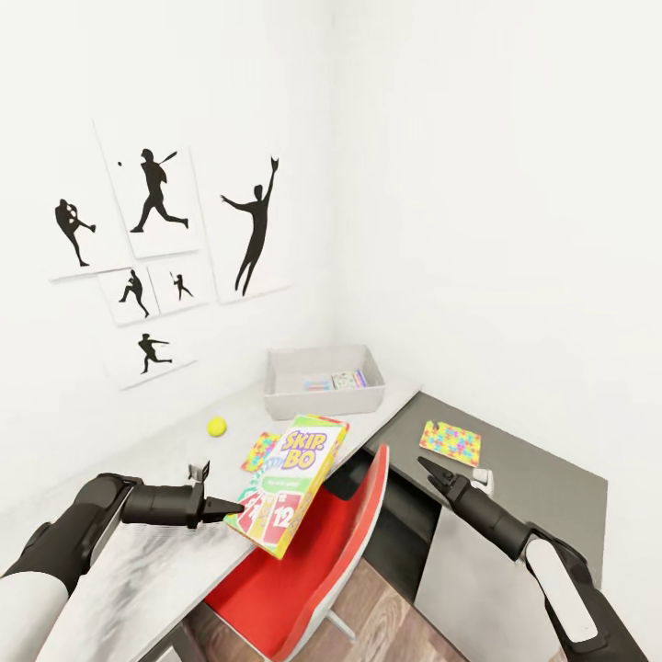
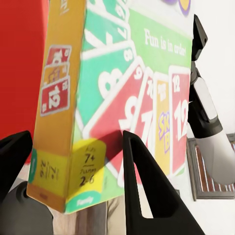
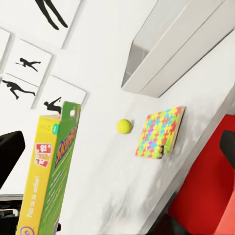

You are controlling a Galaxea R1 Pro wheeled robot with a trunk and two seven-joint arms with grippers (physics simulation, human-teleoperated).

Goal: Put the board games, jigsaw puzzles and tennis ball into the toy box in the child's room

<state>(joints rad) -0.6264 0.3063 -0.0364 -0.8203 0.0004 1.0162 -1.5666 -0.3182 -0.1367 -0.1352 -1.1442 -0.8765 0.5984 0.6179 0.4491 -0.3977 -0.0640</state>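
head view – one skip-bo box (image 1: 288, 485), two puzzles (image 1: 450, 442), one ball (image 1: 216, 426).

White walls (image 1: 478, 184), red chair (image 1: 313, 570), wood floor (image 1: 386, 607)

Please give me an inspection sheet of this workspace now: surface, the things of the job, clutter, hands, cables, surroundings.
Surface: pale grey table in the room corner, joined to a dark grey section at the right.
Job's things: toy box at the corner, with small boxes inside; Skip-Bo game held tilted over the table edge; tennis ball on the pale top; one jigsaw puzzle beside it, partly behind the game; second puzzle on the dark section.
Clutter: nothing seen.
Hands: left hand shut on the Skip-Bo game's lower end; right hand free above the dark section, fingers wide apart.
Cables: nothing seen.
Surroundings: red chair under the table; baseball silhouette pictures on the wall.
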